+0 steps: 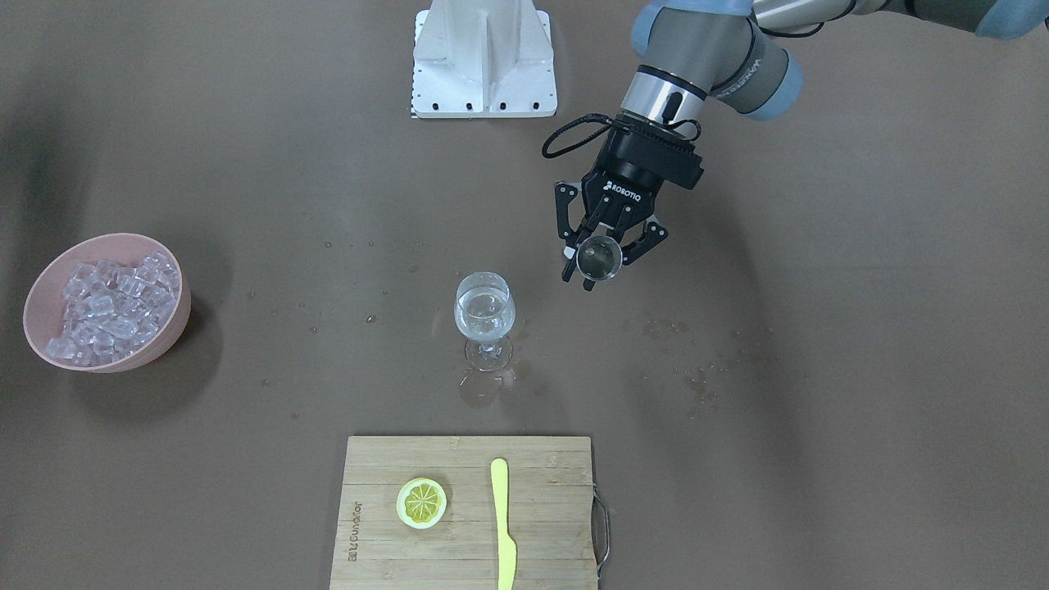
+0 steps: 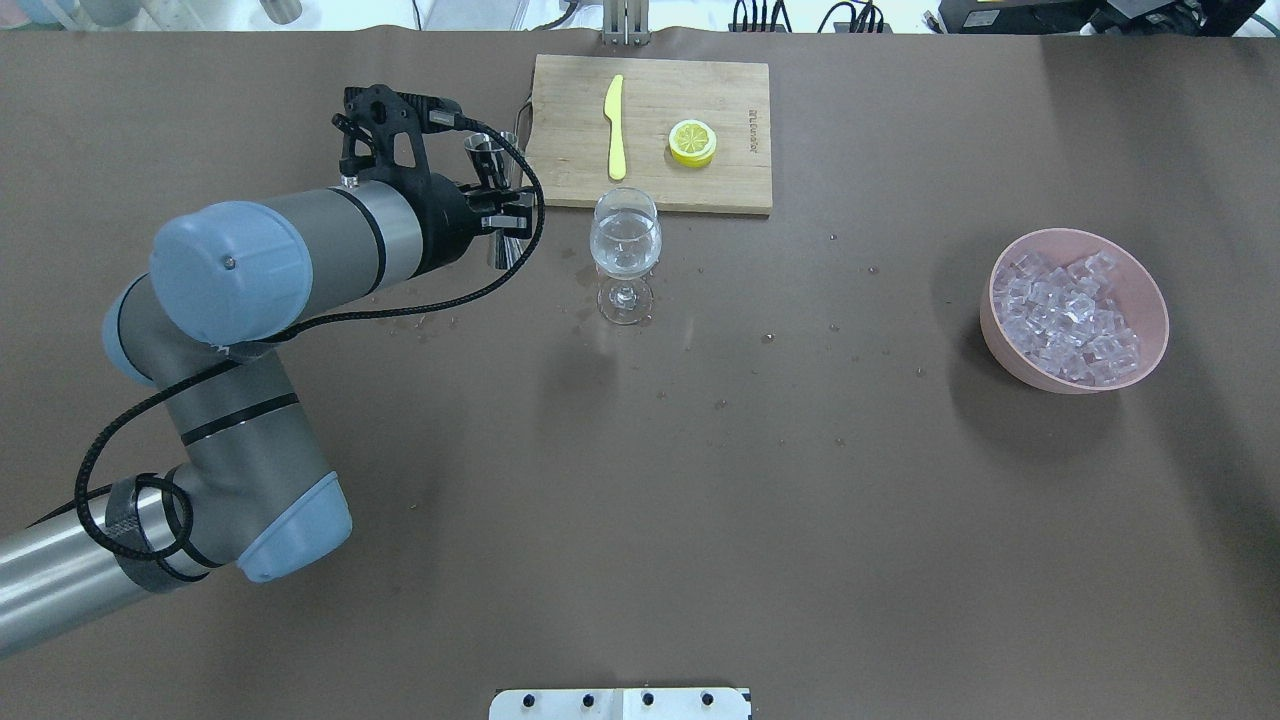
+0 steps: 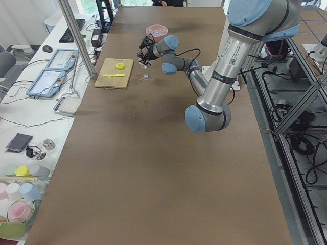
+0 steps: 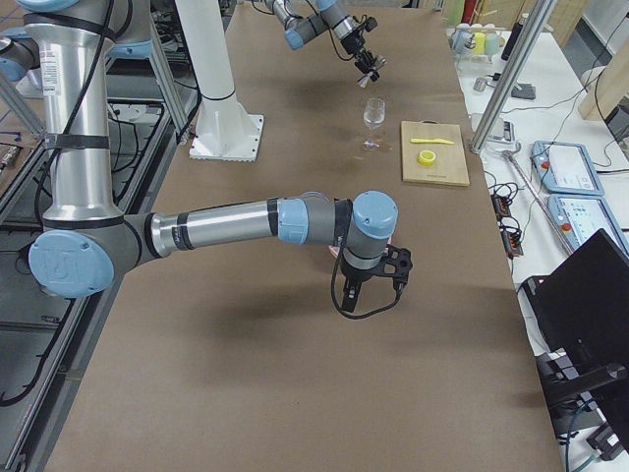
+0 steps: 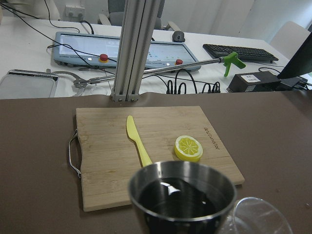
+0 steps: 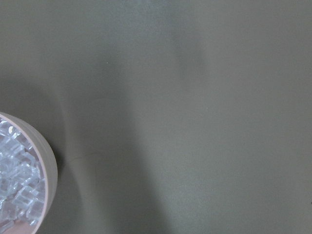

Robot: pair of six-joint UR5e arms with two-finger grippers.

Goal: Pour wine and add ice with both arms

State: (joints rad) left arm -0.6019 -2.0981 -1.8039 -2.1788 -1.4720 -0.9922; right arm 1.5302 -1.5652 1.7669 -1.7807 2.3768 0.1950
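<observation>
Steel cup [image 5: 183, 195] clenched in left pincer [image 1: 602, 260], near wine glass [image 1: 485, 315]: careless swing could topple it. Right pincer [image 4: 371, 287] by ice [image 6: 14, 195]: open, empty.

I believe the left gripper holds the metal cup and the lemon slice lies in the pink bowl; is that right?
Not quite: the lemon slice lies on the cutting board, as the front-facing view shows. The left gripper does hold the metal cup.

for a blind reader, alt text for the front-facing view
The robot's left hand holds a metal cup beside a wine glass of clear wine on a brown table. Pink bowl of ice at the view's left; cutting board with lemon slice and knife at bottom.
</observation>
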